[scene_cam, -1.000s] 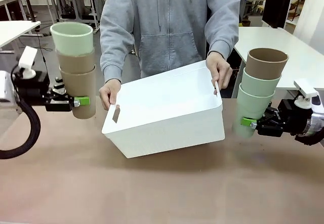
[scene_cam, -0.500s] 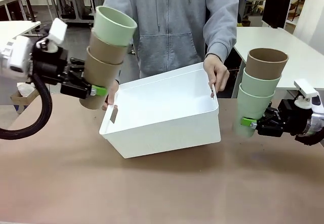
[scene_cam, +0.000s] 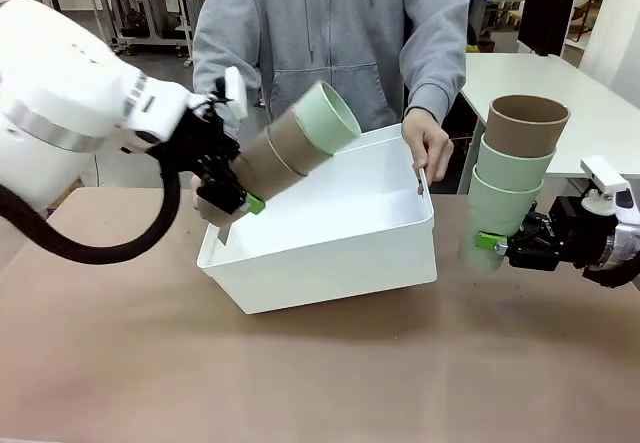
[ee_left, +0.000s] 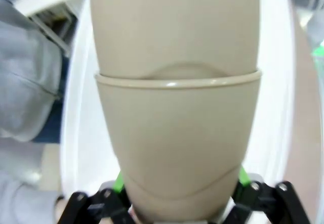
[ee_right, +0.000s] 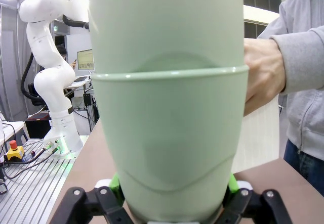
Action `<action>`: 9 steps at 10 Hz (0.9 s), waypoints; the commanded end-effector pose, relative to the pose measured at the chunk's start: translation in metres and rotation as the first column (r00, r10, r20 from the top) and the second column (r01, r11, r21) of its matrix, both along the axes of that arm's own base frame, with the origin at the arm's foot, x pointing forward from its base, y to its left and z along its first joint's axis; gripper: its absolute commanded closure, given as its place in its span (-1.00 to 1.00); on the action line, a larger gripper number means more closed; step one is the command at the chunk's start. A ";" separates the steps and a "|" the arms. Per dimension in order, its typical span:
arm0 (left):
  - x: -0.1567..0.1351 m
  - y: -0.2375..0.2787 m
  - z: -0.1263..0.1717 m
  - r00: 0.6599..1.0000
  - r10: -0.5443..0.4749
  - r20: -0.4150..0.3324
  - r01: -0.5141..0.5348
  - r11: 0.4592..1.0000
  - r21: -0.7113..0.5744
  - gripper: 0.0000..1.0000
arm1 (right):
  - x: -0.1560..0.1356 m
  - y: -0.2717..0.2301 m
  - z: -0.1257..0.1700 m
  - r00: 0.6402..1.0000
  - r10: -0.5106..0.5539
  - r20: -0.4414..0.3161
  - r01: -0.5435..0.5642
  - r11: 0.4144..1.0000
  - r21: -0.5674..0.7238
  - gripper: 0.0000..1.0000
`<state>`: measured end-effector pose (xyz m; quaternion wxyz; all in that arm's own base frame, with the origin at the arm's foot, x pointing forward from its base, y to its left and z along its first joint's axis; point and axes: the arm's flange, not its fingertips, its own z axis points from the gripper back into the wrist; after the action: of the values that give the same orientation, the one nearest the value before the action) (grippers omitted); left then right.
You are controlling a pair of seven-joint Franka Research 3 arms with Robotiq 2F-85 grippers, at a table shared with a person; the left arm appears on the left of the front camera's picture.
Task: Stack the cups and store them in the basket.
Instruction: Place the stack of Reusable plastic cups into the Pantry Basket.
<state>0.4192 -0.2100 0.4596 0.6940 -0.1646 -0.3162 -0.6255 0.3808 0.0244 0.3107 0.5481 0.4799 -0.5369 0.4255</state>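
White basket (scene_cam: 330, 263), three tan cups (scene_cam: 258, 171), three mint cups (scene_cam: 497, 218)

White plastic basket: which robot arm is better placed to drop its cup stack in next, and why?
Likely left. The left hand grips a stack of tan and mint tumblers tilted over the open white rectangular basket; the right hand holds its mint and tan stack upright beside the basket.

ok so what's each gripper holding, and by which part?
Left gripper grips the tilted three-cup stack by the bottom tan cup, near its base. Right gripper grips the upright stack by the bottom green cup, near its base.
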 end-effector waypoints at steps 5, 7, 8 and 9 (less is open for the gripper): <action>0.050 -0.074 -0.029 0.992 0.027 -0.123 0.004 0.970 0.245 -0.68 | 0.000 0.000 0.005 1.000 -0.001 0.012 0.001 1.000 0.000 -0.67; 0.050 -0.093 -0.047 0.988 0.022 -0.153 0.023 0.959 0.283 -0.68 | 0.000 0.000 0.005 1.000 -0.001 0.012 0.001 1.000 0.000 -0.67; 0.049 -0.097 -0.056 0.986 0.029 -0.165 0.022 0.953 0.302 -0.68 | 0.000 0.000 0.005 1.000 -0.001 0.012 0.001 1.000 0.000 -0.67; 0.047 -0.099 -0.066 0.984 0.036 -0.177 0.022 0.949 0.316 -0.68 | 0.000 0.000 0.005 1.000 -0.001 0.012 0.001 1.000 0.000 -0.67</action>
<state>0.4625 -0.3064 0.3883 0.7319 -0.1120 -0.1581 -0.6533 0.3807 0.0244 0.3107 0.5482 0.4800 -0.5368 0.4254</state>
